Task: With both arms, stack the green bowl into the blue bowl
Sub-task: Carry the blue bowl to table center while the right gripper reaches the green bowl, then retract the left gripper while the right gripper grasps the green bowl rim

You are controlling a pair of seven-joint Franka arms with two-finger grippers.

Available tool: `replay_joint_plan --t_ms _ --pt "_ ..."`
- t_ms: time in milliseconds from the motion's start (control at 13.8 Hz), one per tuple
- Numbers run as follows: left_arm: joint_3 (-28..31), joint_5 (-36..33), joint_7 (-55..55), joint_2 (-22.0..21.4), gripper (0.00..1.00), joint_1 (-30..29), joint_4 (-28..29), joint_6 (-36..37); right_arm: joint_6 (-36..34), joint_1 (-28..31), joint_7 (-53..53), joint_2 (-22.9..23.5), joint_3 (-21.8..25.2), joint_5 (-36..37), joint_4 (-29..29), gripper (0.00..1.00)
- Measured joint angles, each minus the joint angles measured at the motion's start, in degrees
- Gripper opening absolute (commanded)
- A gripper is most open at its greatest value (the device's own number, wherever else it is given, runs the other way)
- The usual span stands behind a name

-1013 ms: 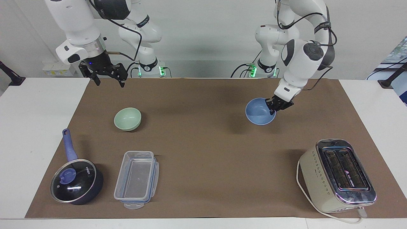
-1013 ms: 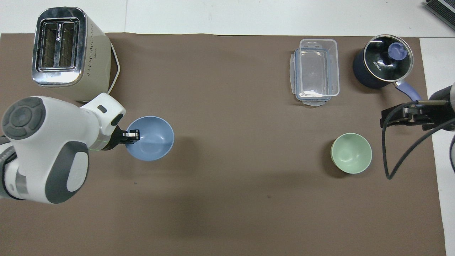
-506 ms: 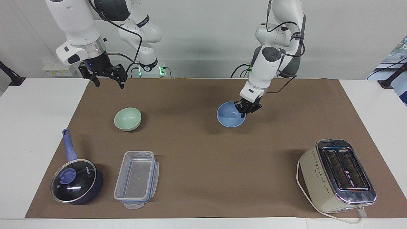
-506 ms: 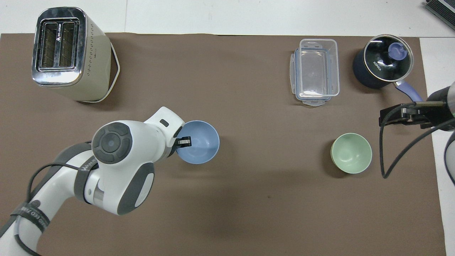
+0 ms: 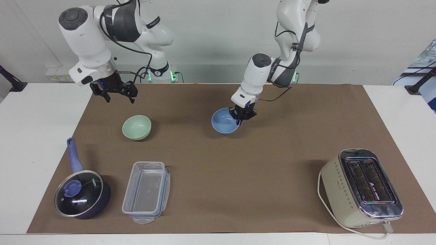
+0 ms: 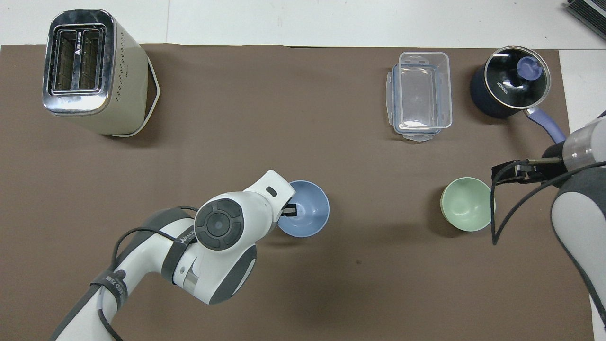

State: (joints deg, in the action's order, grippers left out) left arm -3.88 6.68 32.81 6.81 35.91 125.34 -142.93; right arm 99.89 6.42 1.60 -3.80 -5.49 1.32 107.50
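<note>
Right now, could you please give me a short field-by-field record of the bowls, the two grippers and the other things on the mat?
blue bowl: mid-mat, held by its rim
left gripper: shut on the blue bowl's rim
green bowl: on the mat, toward the right arm's end, empty
right gripper: open, in the air, touching nothing
stacked: not yet
saucepan: lidded, farther from the robots than the green bowl
container: clear, beside the saucepan
toaster: toward the left arm's end
</note>
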Motion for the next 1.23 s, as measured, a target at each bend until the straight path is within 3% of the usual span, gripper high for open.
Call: replay_joint_plan --t_ms 72,145,217,289,434,651,1013,1230 --pt "0.0 0.0 0.5 0.6 0.00 1.2 0.4 -1.7 1.6 0.5 -1.3 0.0 0.0 0.0 1.9 1.00" --pt "0.0 0.0 1.0 1.4 0.35 2.6 0.9 -3.7 3.3 1.3 -2.8 -0.1 0.0 0.0 3.7 1.00" --pt "0.0 0.0 1.7 2.5 0.77 4.1 1.4 -6.2 4.8 2.2 -4.0 -0.1 0.0 0.0 5.3 1.00" --pt "0.0 0.0 2.3 3.8 1.00 5.5 1.8 -8.8 6.3 3.0 -4.6 -0.1 0.0 0.0 7.0 1.00" --pt "0.2 0.0 2.9 5.6 1.00 6.4 2.0 -11.6 11.6 3.8 -5.0 -0.1 0.1 0.0 11.4 1.00" --pt "1.4 0.0 2.9 5.1 1.00 4.9 1.2 -10.9 19.2 3.8 -5.6 0.1 0.1 0.0 17.6 1.00" --pt "1.9 0.0 2.5 1.5 1.00 -2.6 -4.6 1.7 26.8 6.8 -10.9 2.5 0.1 0.0 21.2 1.00" --pt "2.0 -0.1 -0.3 1.2 1.00 -6.7 -6.1 3.8 30.9 8.9 -13.2 5.3 0.1 0.0 22.7 1.00"
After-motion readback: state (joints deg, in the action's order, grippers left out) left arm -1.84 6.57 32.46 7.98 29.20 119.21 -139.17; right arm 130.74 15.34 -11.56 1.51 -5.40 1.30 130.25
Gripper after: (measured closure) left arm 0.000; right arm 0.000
